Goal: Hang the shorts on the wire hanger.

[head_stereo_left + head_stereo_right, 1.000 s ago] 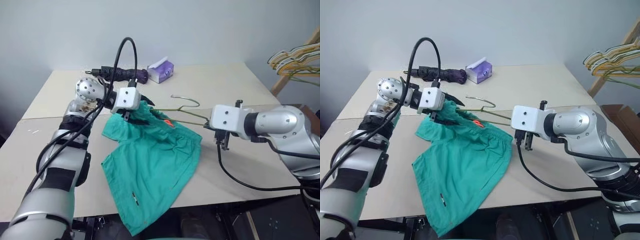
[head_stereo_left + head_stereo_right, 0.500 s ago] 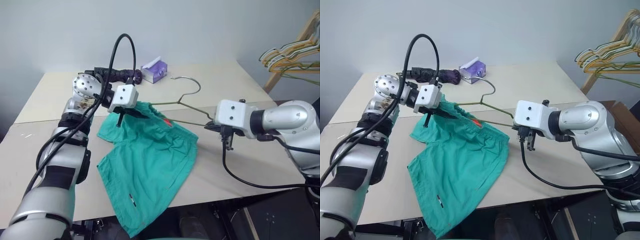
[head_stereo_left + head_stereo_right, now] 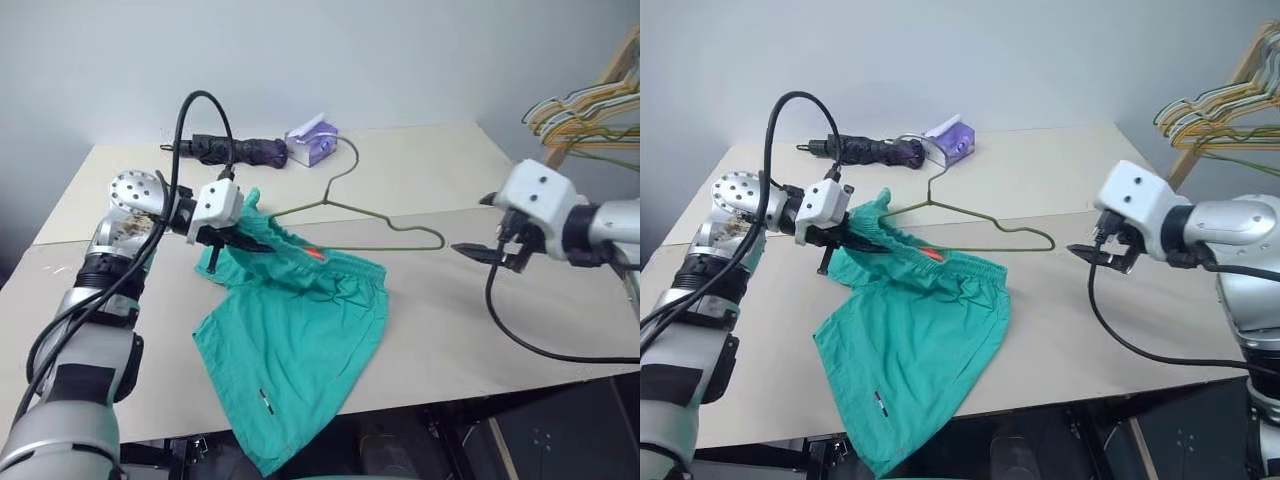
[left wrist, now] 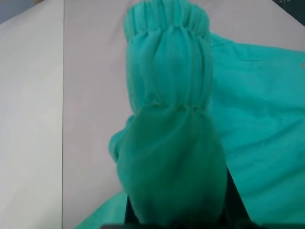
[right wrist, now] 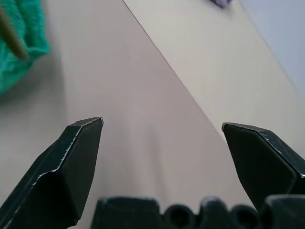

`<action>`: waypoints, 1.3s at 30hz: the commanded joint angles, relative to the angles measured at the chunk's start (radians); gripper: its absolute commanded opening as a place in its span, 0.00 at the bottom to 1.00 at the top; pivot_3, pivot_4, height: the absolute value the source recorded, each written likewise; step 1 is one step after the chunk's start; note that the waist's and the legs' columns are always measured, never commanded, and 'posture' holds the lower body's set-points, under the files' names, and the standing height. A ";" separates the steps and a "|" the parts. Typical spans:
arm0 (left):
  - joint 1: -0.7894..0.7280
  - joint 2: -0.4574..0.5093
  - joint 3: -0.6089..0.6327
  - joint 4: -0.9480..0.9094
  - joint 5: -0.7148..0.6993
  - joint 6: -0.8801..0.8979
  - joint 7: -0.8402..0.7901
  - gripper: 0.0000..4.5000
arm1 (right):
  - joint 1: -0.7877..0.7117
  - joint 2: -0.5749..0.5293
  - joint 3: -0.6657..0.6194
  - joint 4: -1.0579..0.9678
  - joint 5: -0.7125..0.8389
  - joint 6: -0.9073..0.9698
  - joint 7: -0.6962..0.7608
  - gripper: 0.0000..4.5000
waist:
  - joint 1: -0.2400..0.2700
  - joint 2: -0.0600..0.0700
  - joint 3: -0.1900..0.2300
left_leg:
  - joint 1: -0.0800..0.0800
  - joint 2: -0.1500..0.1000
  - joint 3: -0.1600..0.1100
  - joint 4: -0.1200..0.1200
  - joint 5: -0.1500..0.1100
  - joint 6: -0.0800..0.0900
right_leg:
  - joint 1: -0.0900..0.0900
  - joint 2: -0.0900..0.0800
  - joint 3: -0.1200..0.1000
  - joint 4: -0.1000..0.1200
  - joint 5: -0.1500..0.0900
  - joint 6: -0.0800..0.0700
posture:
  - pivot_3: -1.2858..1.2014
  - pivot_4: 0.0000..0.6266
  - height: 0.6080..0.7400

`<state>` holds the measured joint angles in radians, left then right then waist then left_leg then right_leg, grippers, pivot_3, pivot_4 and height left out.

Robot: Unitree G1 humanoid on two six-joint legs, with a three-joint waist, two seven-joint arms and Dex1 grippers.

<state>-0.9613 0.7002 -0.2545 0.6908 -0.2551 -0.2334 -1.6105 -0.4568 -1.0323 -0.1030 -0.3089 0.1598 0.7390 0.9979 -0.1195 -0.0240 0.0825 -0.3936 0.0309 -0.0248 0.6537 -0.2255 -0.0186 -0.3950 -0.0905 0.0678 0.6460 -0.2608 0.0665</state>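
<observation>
- Shorts [image 3: 300, 330], teal-green soft fabric with a gathered waistband, lie centre frame, one leg draping over the beige table's [image 3: 480, 330] near edge.
- Left gripper [image 3: 245, 238] is clenched on the waistband at centre left.
- Thin olive-brass wire hanger [image 3: 385, 225] pokes out of the waistband, hook toward the top.
- Right gripper [image 3: 478, 252] hangs released at the right, apart from the hanger, over bare tabletop.

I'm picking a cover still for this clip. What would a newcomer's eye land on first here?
First the teal shorts, spread over the near half of the table with one leg hanging off its front edge, their waistband bunched in the shut left hand. Next the wire hanger, threaded into that waistband with its hook rising toward the purple tissue box. The right hand hovers open beside the hanger's free corner.
</observation>
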 commanded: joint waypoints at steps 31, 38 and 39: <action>0.022 0.020 0.093 -0.063 0.012 0.067 -0.004 0.00 | 0.075 0.640 0.008 0.112 0.356 0.200 -0.336 0.32 | -0.004 0.000 0.000 | 0.002 0.001 -0.001 0.003 -0.002 0.003 | 0.004 0.002 0.000 0.000 0.000 0.000 | 0.48 0.09 1.00; 0.033 0.031 0.091 -0.047 0.036 0.065 0.000 0.00 | 0.081 0.581 -0.078 0.092 0.422 0.212 -0.338 0.01 | -0.004 0.000 0.000 | 0.002 0.001 -0.001 0.003 -0.002 0.004 | 0.004 0.002 0.000 0.000 0.000 0.000 | 0.47 0.11 1.00; 0.034 0.037 0.095 -0.040 0.041 0.062 0.001 0.00 | 0.092 0.564 -0.088 0.086 0.427 0.210 -0.336 0.01 | -0.003 0.000 0.000 | 0.002 0.001 -0.001 0.003 -0.002 0.004 | 0.004 0.002 0.000 0.000 0.000 0.000 | 0.47 0.11 1.00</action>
<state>-0.9239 0.7133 -0.1927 0.6479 -0.2177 -0.1674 -1.6103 -0.3670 -0.4429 -0.1391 -0.1818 0.5643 0.9465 0.6582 -0.1228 -0.0238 0.0824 -0.3915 0.0320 -0.0261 0.6570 -0.2277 -0.0149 -0.3909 -0.0883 0.0681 0.6461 -0.2608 0.0665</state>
